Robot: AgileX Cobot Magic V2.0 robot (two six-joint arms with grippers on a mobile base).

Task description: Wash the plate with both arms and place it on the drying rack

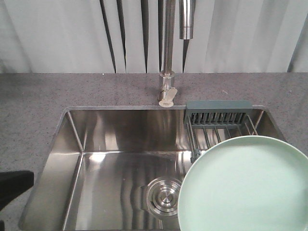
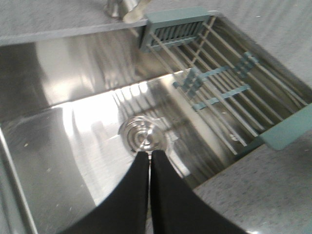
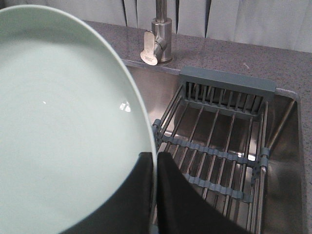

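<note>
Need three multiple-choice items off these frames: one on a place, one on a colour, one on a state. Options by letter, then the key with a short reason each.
1. Where at the sink is the drying rack?
A. on the counter to its left
B. across its right end
C. leaning on its left wall

2. What colour is the plate?
A. pale green
B. white
C. dark blue

3. What state is the left end effector in?
A. open wide
B. shut on a sponge
C. shut, holding nothing

Key:
1 B: the front view shows the rack's bars over the sink's right end.
2 A: the front and right wrist views both show a mint-green plate.
3 C: the left wrist view shows its fingers together with nothing between them.
</note>
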